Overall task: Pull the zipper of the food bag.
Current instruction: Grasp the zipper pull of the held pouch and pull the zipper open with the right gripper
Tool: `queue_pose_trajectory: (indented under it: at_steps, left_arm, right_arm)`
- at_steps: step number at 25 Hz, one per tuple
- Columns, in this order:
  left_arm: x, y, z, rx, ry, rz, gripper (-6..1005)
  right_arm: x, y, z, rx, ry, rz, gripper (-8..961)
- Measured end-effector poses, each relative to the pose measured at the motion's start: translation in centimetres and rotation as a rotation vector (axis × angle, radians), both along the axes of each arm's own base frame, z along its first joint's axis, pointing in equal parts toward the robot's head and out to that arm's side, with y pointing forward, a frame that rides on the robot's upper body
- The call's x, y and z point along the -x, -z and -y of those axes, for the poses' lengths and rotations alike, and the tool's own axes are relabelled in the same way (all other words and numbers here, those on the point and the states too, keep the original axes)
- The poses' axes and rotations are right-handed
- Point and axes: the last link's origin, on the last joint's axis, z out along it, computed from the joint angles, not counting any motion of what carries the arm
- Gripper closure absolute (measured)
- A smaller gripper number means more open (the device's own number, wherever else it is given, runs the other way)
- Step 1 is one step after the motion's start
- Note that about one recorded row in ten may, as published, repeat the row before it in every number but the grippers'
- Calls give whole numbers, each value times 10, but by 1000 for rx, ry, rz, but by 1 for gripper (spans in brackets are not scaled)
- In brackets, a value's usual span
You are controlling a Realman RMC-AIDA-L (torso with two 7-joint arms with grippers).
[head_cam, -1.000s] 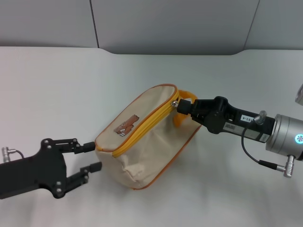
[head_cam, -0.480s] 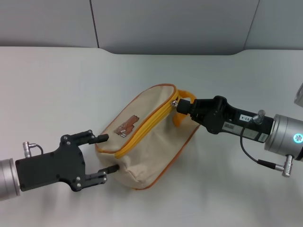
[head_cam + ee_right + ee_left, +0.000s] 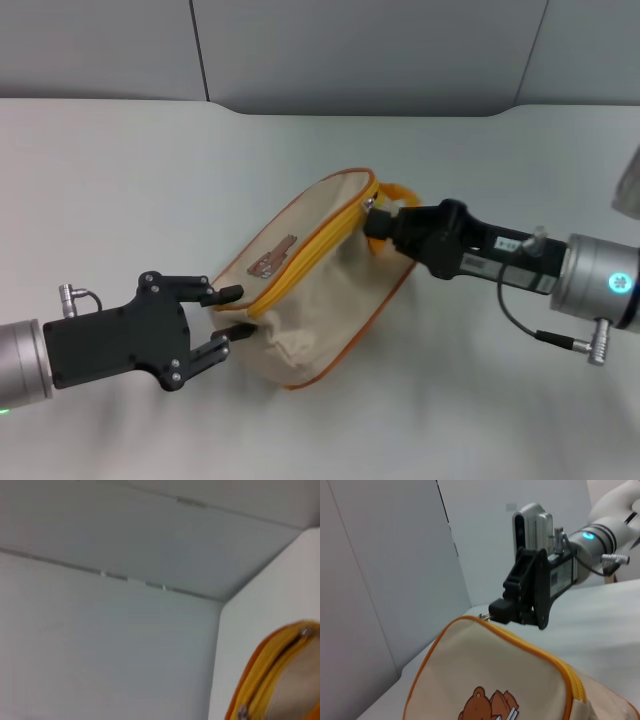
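Observation:
The beige food bag (image 3: pixel 320 290) with orange piping lies on its side in mid-table; its bear patch (image 3: pixel 272 257) faces up. The zipper (image 3: pixel 310 262) runs along its top, from the far end to the near-left end. My right gripper (image 3: pixel 372 216) is shut on the small silver pull tab at the bag's far end, by the orange strap handle (image 3: pixel 400 192). My left gripper (image 3: pixel 240 313) is closing on the bag's near-left end. The left wrist view shows the bag (image 3: pixel 485 675), the bear patch (image 3: pixel 487 707) and the right gripper (image 3: pixel 496 611). The right wrist view shows the zipper (image 3: pixel 272 672).
The bag rests on a white table (image 3: pixel 120 200). A grey wall panel (image 3: pixel 370 50) stands behind the table's far edge. The right arm (image 3: pixel 500 258) reaches in low over the table from the right.
My left gripper moved forward to the bag's near-left end and its fingers opened wider. The bag shifted and turned a little. The right gripper stayed at the pull tab.

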Motion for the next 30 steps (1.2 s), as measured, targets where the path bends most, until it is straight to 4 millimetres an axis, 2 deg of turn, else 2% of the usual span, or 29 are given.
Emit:
queue_pose_trajectory:
  at_steps: [3,5,13,16,24,30]
  left_arm:
    - [-6,1,-3,18,-3,17,582]
    - [-10,2,-6,36,-9,28,620]
    - [-17,5,-10,58,-18,51,768]
    - [-18,5,-14,57,-35,50,836]
    - [-23,7,-21,68,-50,52,859]
    - [-25,7,-23,80,-66,60,877]
  right_arm:
    - [7,3,-2,22,-36,18,942]
    - [16,8,-4,52,-81,40,942]
    - [21,11,-4,76,-105,59,941]
    - [29,14,-2,110,-160,69,940]
    - [49,15,-1,176,-282,87,939]
    - [54,17,0,204,-306,105,939]
